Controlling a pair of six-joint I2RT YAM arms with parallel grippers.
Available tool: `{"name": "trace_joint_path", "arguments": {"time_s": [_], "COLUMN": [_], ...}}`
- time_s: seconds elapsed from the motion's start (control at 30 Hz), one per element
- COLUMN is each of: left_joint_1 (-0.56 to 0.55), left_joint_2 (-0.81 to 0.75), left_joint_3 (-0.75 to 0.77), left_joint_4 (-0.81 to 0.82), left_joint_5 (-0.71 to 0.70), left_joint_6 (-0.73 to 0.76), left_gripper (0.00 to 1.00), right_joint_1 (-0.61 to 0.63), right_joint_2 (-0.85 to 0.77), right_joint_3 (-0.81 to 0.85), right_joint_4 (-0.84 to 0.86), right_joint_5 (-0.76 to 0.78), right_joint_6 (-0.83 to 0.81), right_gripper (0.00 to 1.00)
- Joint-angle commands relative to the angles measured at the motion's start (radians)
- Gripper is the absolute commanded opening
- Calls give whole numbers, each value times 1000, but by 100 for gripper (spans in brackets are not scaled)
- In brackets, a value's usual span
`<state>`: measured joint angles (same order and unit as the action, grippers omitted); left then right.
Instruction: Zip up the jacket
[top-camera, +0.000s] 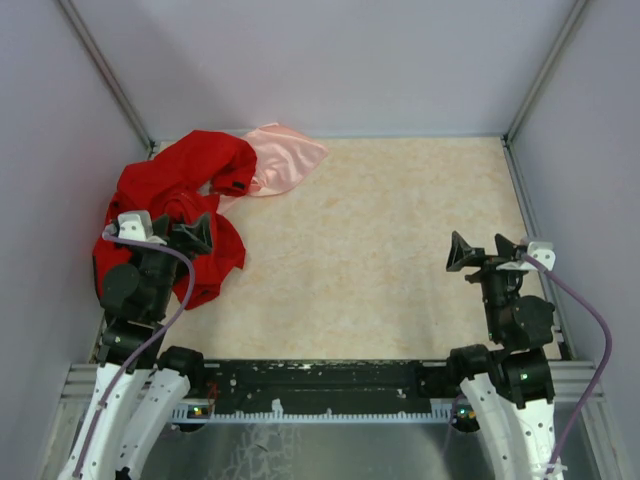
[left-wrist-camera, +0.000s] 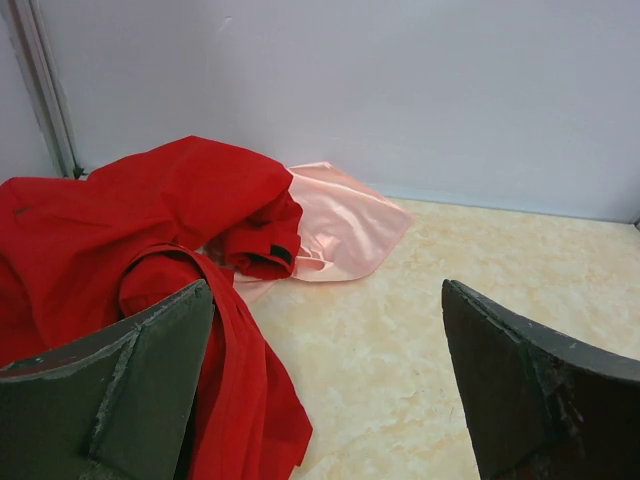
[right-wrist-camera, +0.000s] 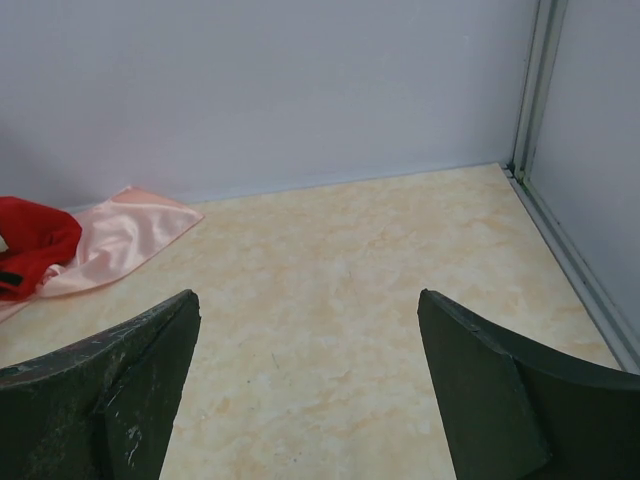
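Red fabric, the jacket (top-camera: 160, 185), lies crumpled in the far left corner of the table (top-camera: 400, 260), touching one pink cloth (top-camera: 290, 155). Its zipper is hidden, so I think it must first be spread flat, pinching only red fabric. There are two grippers. The left gripper (top-camera: 192, 233) hangs over the jacket's near edge and the right gripper (top-camera: 483, 252) is well apart, both spread wide and empty.

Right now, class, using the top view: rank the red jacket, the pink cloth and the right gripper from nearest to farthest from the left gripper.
1. Red jacket: at the left side, right by the left gripper.
2. Pink cloth: at the back, right of the jacket.
3. Right gripper: far over on the right side.
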<state>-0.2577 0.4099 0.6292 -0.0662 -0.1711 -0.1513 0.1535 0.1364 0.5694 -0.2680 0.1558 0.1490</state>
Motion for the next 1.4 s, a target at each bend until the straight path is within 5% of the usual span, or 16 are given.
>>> {"name": "trace_joint_path", "arguments": {"time_s": [0.0, 0.33, 0.8, 1.03, 1.37], "left_joint_1": [-5, -5, 5, 318, 526], "left_joint_2": [5, 144, 547, 675, 950], "left_joint_3": [-6, 90, 241, 249, 208], "left_joint_4": [33, -86, -422, -313, -278], "left_joint_5": [-14, -23, -378, -199, -104], "left_joint_6": [10, -106, -373, -389, -536], "left_gripper": [100, 100, 100, 100, 99], "right_joint_1": [-13, -13, -14, -12, -7], "right_joint_2": [8, -5, -83, -122, -138], "right_joint_3": [18, 14, -2, -6, -7], "right_joint_4": [55, 48, 54, 51, 51], "right_joint_5": [18, 0, -12, 4, 15], "right_joint_6": [-16, -6, -2, -3, -3], "right_gripper": [90, 90, 90, 90, 91]}}
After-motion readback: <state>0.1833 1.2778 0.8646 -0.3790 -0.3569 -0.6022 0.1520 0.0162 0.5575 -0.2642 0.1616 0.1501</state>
